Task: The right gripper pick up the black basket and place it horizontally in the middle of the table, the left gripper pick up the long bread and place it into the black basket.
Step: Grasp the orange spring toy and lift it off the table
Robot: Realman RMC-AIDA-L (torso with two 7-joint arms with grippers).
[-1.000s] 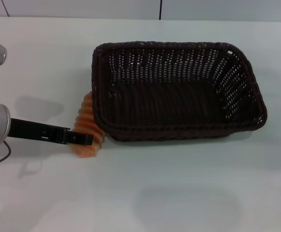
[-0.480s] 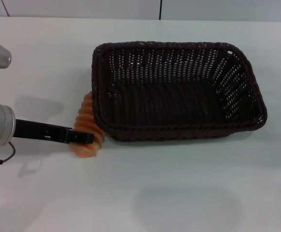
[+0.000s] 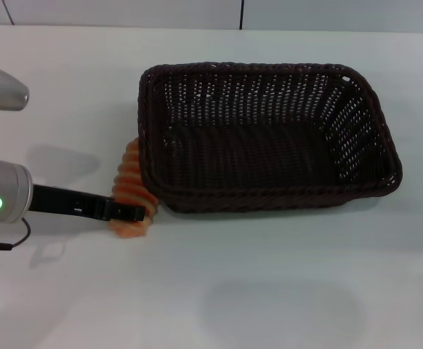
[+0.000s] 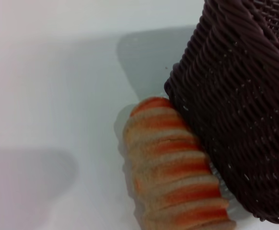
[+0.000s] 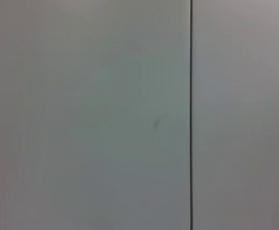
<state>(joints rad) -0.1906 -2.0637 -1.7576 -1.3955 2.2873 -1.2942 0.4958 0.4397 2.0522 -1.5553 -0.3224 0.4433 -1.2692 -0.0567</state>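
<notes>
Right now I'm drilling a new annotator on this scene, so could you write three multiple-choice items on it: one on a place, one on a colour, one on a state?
1. Where does the long bread lie?
A. inside the black basket
B. on the table against the basket's outer left wall
C. by the table's far right edge

2. What colour are the bread's stripes?
A. orange and cream
B. green and white
C. blue and black

3. What does the black basket hold?
A. the bread
B. two loaves
C. nothing

Key:
1 B: the left wrist view shows the loaf on the table against the wicker wall, with the left tool over it.
2 A: the ridges alternate orange and cream.
3 C: the head view shows only bare weave inside.
</notes>
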